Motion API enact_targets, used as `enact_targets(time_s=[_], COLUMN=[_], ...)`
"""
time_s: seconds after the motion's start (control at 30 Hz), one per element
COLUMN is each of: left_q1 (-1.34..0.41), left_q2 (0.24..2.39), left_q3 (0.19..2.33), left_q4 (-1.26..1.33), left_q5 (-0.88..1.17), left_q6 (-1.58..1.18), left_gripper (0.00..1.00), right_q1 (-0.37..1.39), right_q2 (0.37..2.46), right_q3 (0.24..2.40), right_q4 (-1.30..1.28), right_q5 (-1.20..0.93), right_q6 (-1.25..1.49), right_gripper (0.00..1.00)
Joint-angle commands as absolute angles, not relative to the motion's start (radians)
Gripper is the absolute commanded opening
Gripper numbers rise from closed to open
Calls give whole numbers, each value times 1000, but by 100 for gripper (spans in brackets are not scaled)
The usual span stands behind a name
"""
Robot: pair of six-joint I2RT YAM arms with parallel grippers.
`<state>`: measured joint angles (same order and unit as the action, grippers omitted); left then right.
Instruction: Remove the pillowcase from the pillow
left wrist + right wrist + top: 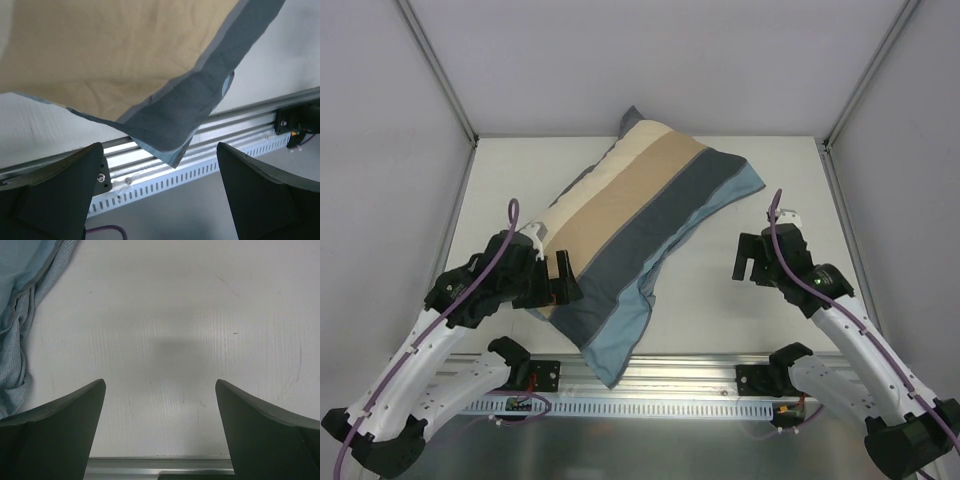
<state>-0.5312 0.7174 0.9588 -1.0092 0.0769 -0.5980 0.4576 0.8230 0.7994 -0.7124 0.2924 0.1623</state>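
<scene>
- Lying diagonally on the table (730, 310), the pillowcase (640, 215) ran from the far middle towards the near left. Its striped face was up: cream, tan, dark grey, then light blue along the right edge.
- The pillowcase stood plump over most of its length. The pillow inside was covered, and no part of it could be made out.
- The near corner of the pillowcase lay flat and limp, draped over the rail (690, 372) at the table's near edge.
- The left gripper (558, 282) sat at the pillowcase's left edge, towards the near end. Its jaws stood wide apart with nothing between them.
- From overhead, one left finger overlapped the cloth edge. Contact could not be confirmed.
- In the left wrist view, the tan stripe and dark grey band filled the upper frame. The limp corner pointed down towards the rail, beyond the fingers (55, 200) and not pinched.
- The right gripper (752, 262) hovered over bare table to the right of the pillowcase, apart from it. Its jaws were wide apart and empty.
- In the right wrist view, only table surface lay between the two fingers. Rumpled light-blue cloth showed along the left edge of the frame, outside them.
</scene>
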Motion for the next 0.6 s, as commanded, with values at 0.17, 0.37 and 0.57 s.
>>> enact_targets(time_s=[0.17,0.37,0.57], left_q1=[-991,-1282,-1301], left_q2=[744,971,1026], left_q3=[868,874,766], left_q4=[-999,-1000,-962], left_q5=[-15,-262,-368], left_q6=[-905,-1175,-1385], left_gripper=[99,99,99], right_q1=[466,472,476], right_q2=[949,1005,986], right_q3=[842,888,876], right_q4=[-643,-635,-646], right_q5=[216,204,207], right_q6=[158,156,143], right_gripper=[96,96,96])
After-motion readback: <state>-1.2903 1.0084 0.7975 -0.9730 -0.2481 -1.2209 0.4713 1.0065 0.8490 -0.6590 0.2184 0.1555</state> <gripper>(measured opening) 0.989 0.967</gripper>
